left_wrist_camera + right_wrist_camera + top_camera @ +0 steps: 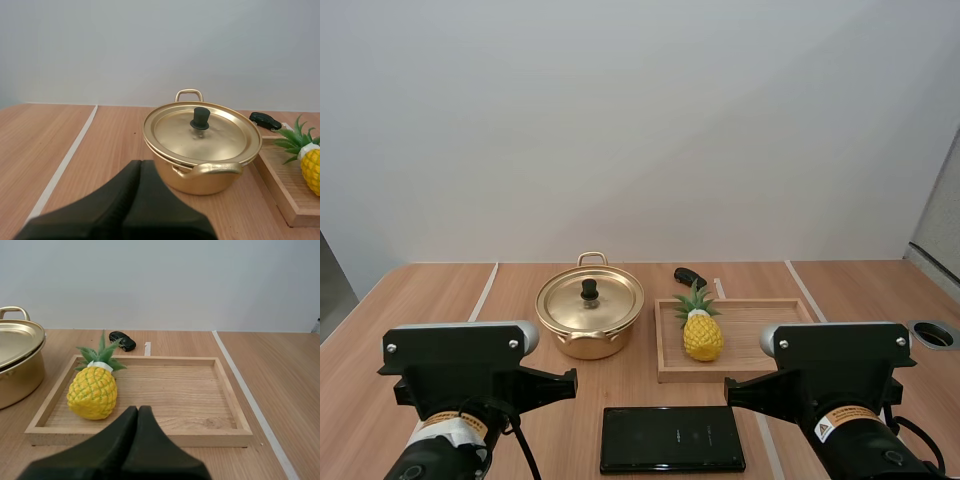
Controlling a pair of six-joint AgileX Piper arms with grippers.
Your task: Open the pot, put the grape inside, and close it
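High view: your pot [588,345] is lidded, a pineapple [703,336] lies in the tray [760,335]. Both jaws are pressed together.

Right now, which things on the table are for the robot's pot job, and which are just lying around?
For the job:
pot
lid, sitting on the pot
pineapple, the fruit here, though the job says grape

Just lying about:
wooden tray under the pineapple
small black thing behind the tray
flat black slab in front of pot and tray
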